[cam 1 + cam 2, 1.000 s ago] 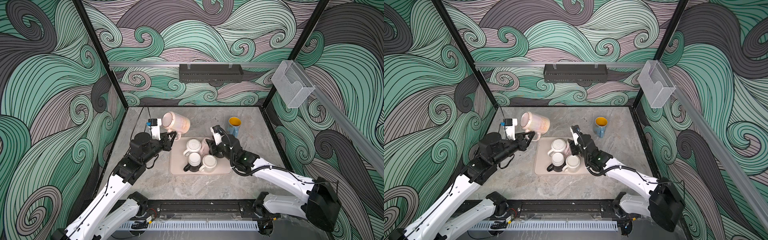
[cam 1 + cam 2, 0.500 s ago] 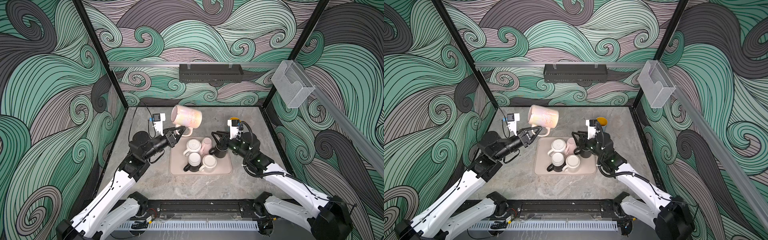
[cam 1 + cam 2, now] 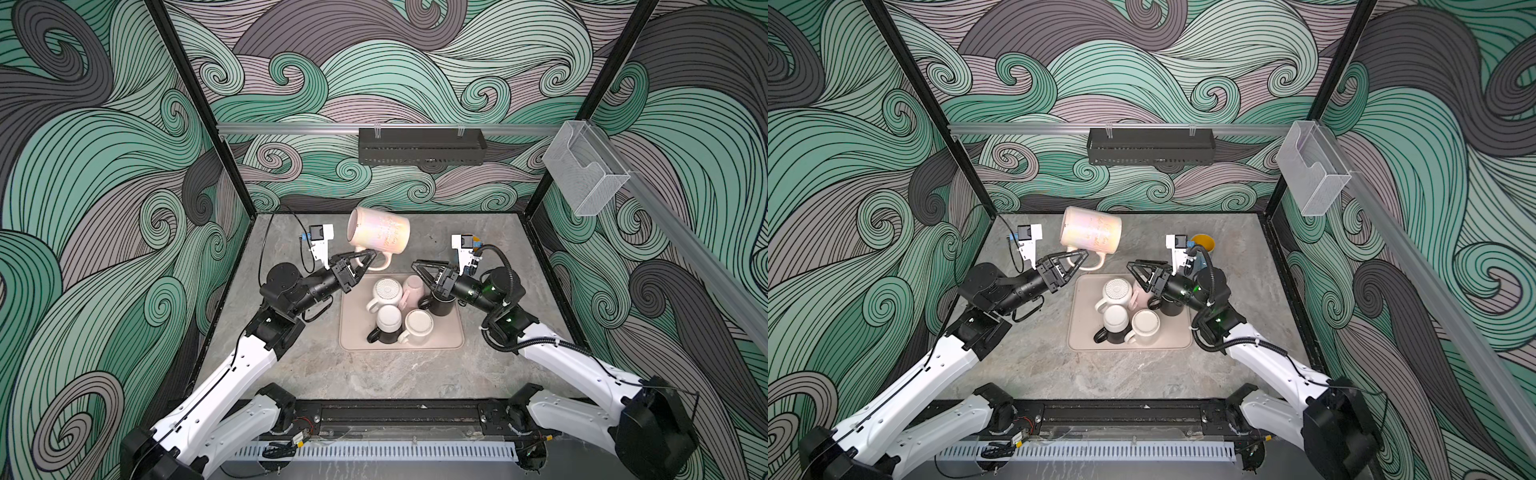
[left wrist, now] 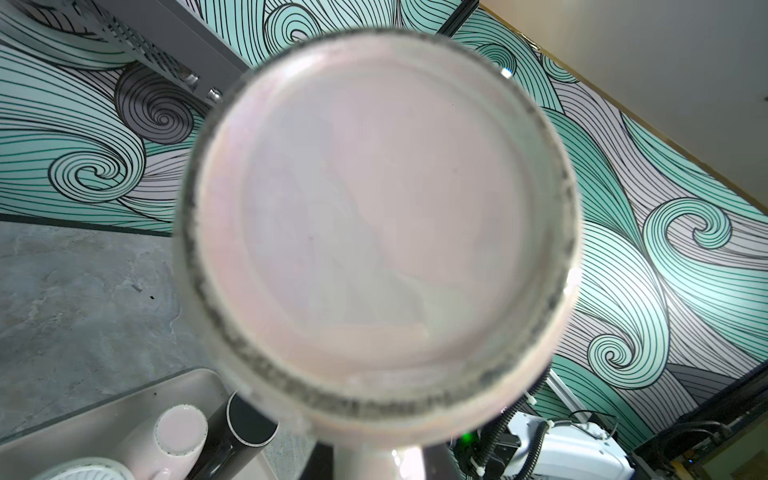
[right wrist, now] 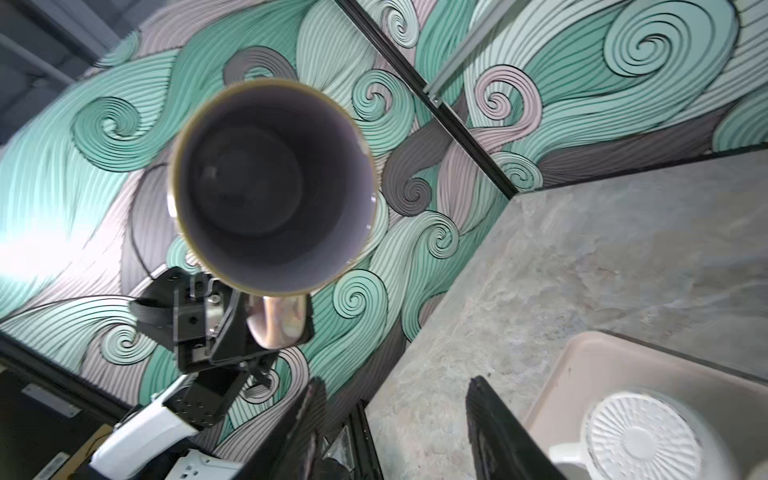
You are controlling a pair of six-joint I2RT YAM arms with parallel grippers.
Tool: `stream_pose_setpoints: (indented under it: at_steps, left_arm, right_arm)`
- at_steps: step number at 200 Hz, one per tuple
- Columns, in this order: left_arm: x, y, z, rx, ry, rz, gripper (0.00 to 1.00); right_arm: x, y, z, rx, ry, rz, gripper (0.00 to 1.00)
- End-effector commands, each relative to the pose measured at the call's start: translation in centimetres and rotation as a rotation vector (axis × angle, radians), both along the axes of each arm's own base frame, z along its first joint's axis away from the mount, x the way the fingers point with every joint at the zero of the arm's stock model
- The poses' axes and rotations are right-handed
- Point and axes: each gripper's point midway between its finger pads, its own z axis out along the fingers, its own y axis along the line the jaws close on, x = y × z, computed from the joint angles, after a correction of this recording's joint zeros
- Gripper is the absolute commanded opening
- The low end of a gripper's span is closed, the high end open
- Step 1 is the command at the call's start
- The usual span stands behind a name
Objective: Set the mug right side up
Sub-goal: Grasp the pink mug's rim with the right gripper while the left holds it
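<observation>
The left hand [image 3: 368, 256] is clamped on the handle of the pink mug [image 3: 379, 235], which hangs on its side above the worktop [image 3: 395, 374], just behind the tray [image 3: 455, 332]. It looks roughly half turned; uprighting and setting down remain. The right hand [image 3: 418, 266] is spread apart, empty.

Pale mug [image 5: 270, 187] seen mouth-on against the swirl-patterned wall, its interior dark. The left gripper [image 5: 270, 328] clamps its handle [image 5: 282, 311]. Nearest the lens is the right gripper [image 5: 399, 415], fingers spread. A grey marbled table [image 5: 602, 257] carries a beige tray [image 5: 582, 374] holding an upturned ribbed white cup [image 5: 640, 440].
</observation>
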Motion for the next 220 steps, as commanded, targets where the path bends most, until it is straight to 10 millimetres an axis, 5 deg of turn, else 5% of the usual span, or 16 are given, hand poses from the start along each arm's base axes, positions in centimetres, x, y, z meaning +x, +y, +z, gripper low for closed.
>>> stream_pose_setpoints:
  at_steps: [1, 220]
  left_arm:
    - [-1.5, 0.6, 5.6, -0.142, -0.176, -0.041, 0.0]
    - [-0.5, -1.4, 4.0, -0.218, -0.096, -0.169, 0.0]
  right_arm:
    - [-2.1, 0.3, 3.1, 0.117, -0.082, 0.109, 0.53]
    - [0.2, 3.9, 6.2, 0.273, -0.066, 0.191, 0.47]
